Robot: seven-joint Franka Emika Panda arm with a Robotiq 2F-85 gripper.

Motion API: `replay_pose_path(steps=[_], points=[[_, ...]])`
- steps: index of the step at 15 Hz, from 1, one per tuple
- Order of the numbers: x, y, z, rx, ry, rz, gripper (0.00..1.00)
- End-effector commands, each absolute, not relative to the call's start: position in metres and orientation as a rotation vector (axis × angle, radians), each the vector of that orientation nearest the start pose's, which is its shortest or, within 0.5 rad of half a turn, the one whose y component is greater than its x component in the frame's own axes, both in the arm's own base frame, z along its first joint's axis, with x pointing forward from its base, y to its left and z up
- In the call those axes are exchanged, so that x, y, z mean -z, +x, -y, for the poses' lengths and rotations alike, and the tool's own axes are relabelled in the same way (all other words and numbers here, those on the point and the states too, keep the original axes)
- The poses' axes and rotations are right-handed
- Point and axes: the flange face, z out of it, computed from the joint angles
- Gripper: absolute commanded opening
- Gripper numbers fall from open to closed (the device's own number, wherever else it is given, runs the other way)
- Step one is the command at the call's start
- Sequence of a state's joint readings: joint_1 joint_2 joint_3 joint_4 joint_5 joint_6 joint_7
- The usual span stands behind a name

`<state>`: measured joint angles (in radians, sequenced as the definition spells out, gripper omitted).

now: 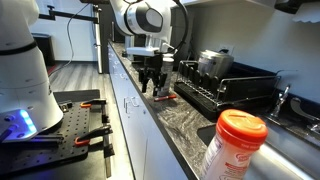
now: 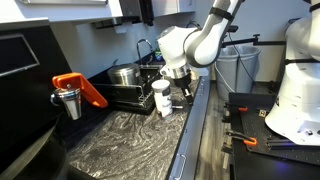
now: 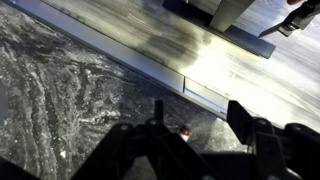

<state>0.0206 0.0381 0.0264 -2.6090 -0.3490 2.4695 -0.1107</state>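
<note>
In an exterior view, a long dark marbled stone counter [image 1: 175,125] running along a kitchen wall, with wood-look floor [image 1: 75,70] beside it. Above the stone, the black two-fingered gripper [image 1: 152,84] of the white arm [image 1: 140,18], pointing down, close over a small red object [image 1: 165,97] lying on the surface. Beyond, a black wire dish rack [image 1: 250,80] holding a steel pot [image 1: 213,62]; up front, blurred, a white jar with an orange lid [image 1: 235,145]. In an exterior view from the opposite end, the same counter [image 2: 120,140], gripper [image 2: 174,92] low over it, a white cylindrical container [image 2: 161,97] standing just beside the fingers, whether touching cannot be told; rack [image 2: 135,98] and pot [image 2: 124,75] behind, against the wall. In the wrist view, dark fingers [image 3: 245,125] spread apart, grasping nothing, gripper [image 3: 197,128] released; the small red object [image 3: 184,131] on the marbled stone between them, near the counter's metal-trimmed edge, floor past it.
</note>
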Motion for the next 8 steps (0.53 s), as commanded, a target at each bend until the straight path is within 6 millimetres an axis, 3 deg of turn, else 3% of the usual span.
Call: replay_pose_path(steps=[1, 5, 8], points=[[-0.216, 0.430, -0.024, -0.268, -3.210, 0.733, 0.70], [-0.214, 0.440, -0.027, -0.172, -3.205, 0.691, 0.72], [-0.252, 0.426, -0.018, 0.006, -3.186, 0.633, 0.98]])
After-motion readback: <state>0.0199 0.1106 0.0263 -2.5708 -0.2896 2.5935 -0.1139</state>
